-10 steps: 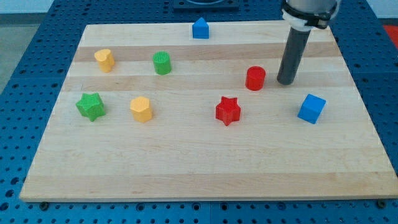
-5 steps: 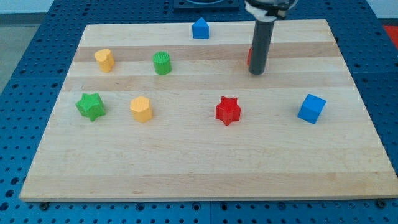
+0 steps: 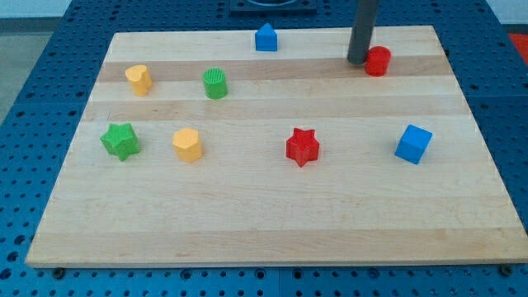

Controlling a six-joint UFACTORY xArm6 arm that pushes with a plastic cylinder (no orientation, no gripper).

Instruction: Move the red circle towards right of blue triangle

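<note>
In the upper right of the frame, my tip [image 3: 358,61] is touching the left side of the red circle [image 3: 378,61], which is sitting well right of the blue triangle [image 3: 266,38] on the counter [image 3: 247,214] and is looking light, stiff and easy to slide, so pushing low on its side seems best; no hand is showing.

No text, label, brand, number or sign can be read anywhere: not on the pale wooden tabletop [image 3: 272,223], not on the blue perforated surface [image 3: 25,115] around it, and not on any coloured block.
</note>
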